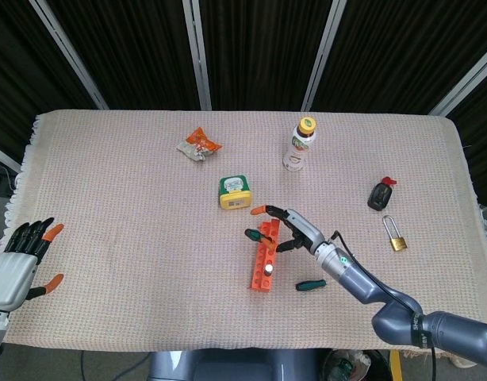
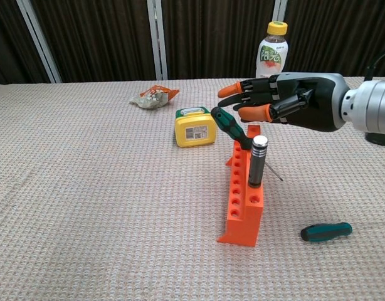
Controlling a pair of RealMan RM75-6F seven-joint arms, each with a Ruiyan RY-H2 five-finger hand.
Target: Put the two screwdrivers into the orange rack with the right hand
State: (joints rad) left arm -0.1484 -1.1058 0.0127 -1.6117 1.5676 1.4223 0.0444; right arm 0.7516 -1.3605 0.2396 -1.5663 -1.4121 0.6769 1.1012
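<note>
The orange rack (image 2: 241, 207) (image 1: 262, 262) stands mid-table with a black, silver-capped tool (image 2: 256, 163) upright in a hole behind the empty front one. A green-handled screwdriver (image 2: 230, 128) (image 1: 252, 234) lies slanted across the rack's far end, handle up and to the left, thin shaft running down to the right. My right hand (image 2: 286, 103) (image 1: 295, 228) hovers just above and behind it with fingers spread, and I see no grip on it. A second green screwdriver (image 2: 326, 232) (image 1: 311, 284) lies flat on the cloth right of the rack. My left hand (image 1: 17, 262) hovers open at the table's left edge.
A yellow tub sits just behind the rack on the left. Further back are a snack packet (image 2: 153, 96) and a bottle (image 2: 272, 50). A padlock (image 1: 396, 238) and a black key fob (image 1: 380, 194) lie to the right.
</note>
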